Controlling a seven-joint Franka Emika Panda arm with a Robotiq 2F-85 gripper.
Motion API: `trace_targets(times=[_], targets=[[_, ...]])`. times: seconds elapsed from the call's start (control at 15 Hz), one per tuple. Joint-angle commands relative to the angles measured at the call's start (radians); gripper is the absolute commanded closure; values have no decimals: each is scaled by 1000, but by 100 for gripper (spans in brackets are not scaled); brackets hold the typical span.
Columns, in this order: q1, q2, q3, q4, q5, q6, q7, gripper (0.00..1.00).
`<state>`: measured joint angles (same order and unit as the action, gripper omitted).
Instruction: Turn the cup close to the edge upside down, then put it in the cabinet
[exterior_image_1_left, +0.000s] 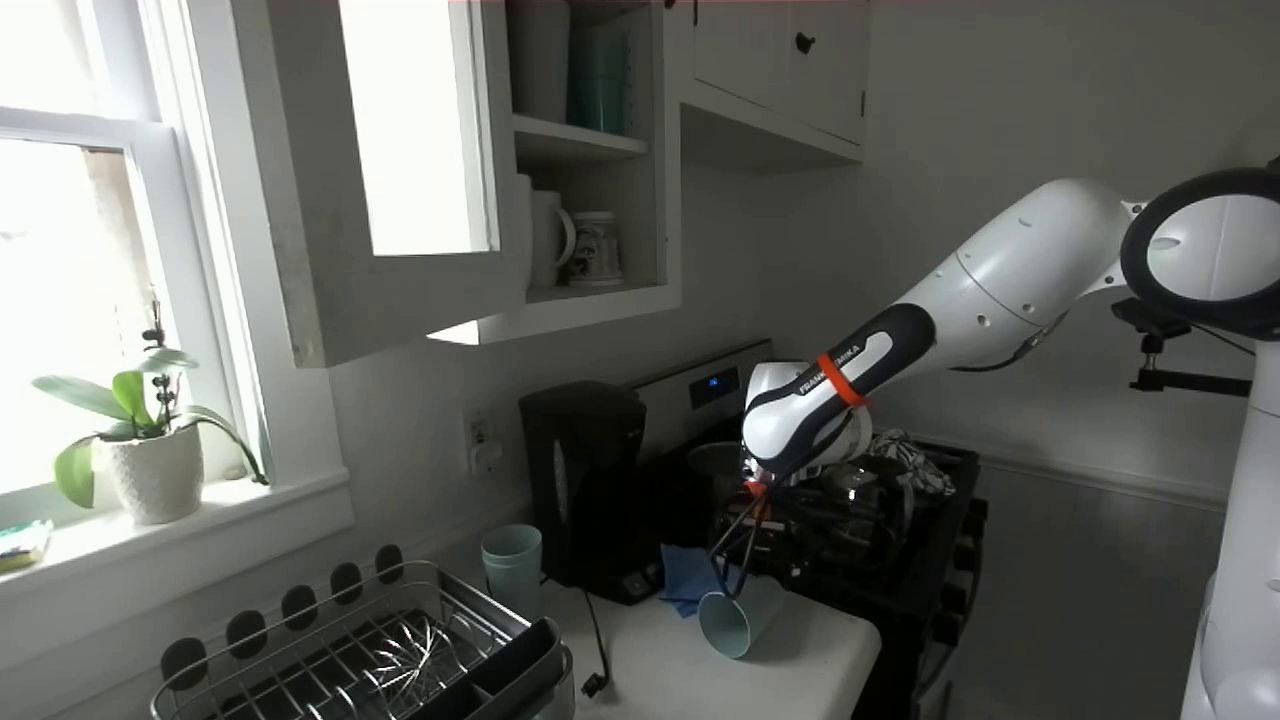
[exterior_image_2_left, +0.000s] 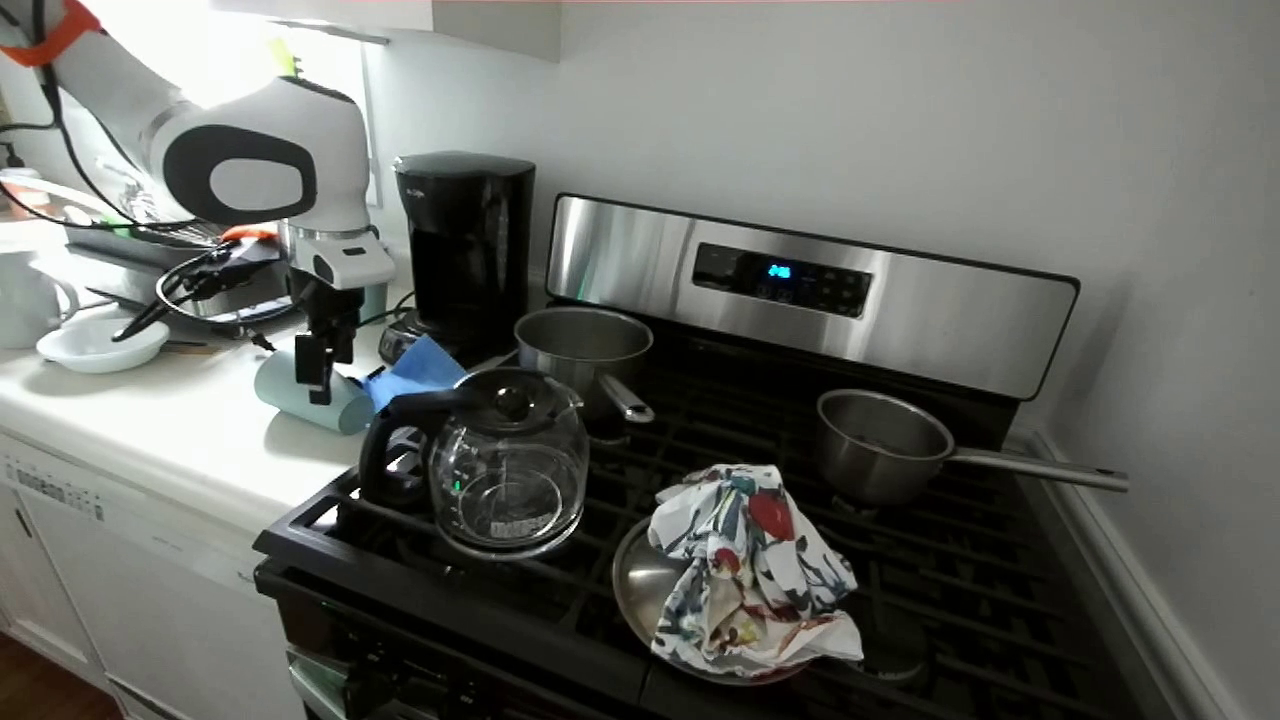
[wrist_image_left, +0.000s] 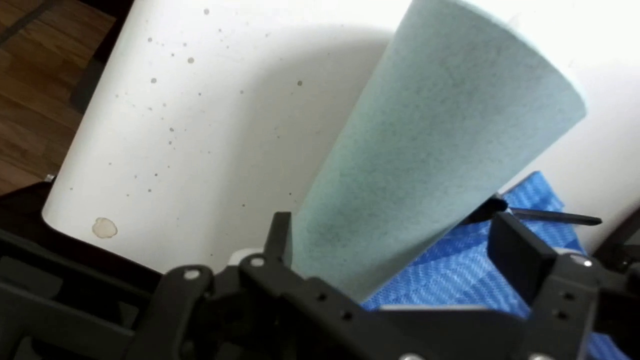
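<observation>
My pincer (wrist_image_left: 392, 225) hides some of the cup (wrist_image_left: 425, 150); in an exterior view, the cabinet (exterior_image_1_left: 600, 308) is cut off on top.

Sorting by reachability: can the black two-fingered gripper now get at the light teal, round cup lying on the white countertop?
Probably yes: the gripper stands open close to the cup, with nothing visible in between.

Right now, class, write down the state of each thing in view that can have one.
Cup: lying on its side on the counter
Gripper: open, contact with the cup unclear
Cabinet: open
Knobbed cabinet: shut
Second cup: upright
Coffee pot: lid on, looks empty
Coffee maker: pot not in it
Plug: lying loose on the counter
Saucepan behind the coffee pot: uncovered
Other saucepan: uncovered
Towel: crumpled
Stove display: lit
</observation>
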<state>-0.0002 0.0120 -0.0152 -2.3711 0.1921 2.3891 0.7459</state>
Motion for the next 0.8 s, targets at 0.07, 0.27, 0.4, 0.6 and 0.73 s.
trace_targets(times=[0.07,0.27,0.4,0.6,0.73], targets=[[-3,-3,1,-18,78,14,-8,0],[-2,21,1,-2,66,-5,10,0],[-1,35,2,4,57,-6,15,0],[1,57,1,12,57,-6,12,0],[3,69,0,15,52,-7,16,0]])
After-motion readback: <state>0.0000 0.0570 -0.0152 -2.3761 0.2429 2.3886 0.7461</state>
